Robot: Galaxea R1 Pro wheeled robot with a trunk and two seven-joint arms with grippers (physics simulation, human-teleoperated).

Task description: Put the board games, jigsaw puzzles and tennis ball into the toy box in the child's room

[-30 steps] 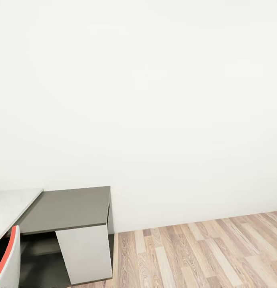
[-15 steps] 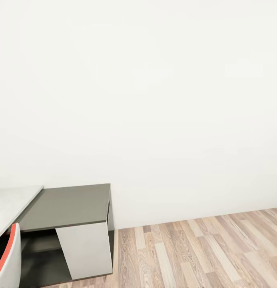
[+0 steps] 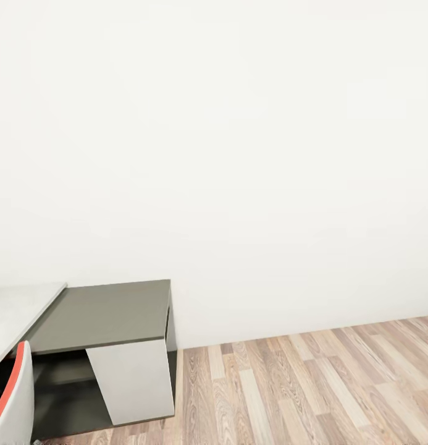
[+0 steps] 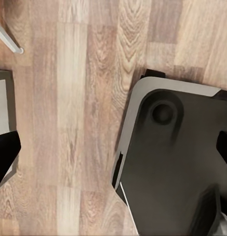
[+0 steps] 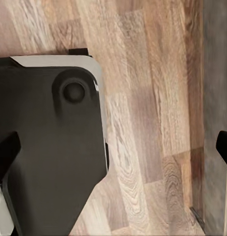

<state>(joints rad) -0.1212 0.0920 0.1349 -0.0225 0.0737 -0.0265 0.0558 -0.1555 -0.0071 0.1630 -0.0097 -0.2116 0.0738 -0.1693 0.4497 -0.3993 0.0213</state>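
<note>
The head camera faces a bare white wall (image 3: 251, 154) above a plank floor (image 3: 312, 389). Low at the left stands a dark grey worktop (image 3: 102, 312) on a white panel, joined to a paler top (image 3: 16, 309), with a white and red chair back (image 3: 13, 402) at the edge. Over the last second the whole picture has slid: the worktop sits a little higher and more floor shows below it, so the camera is shifting, not the furniture. That suggests the robot is on its way, not yet placed to handle anything. No toys and no toy box appear here; where they lie I cannot tell.

Both wrist cameras look down at the floor and the robot's dark base (image 4: 177, 162). The left gripper's fingertips (image 4: 3, 152) sit at opposite edges, spread and holding nothing; the right gripper's fingertips (image 5: 5, 152) likewise.
</note>
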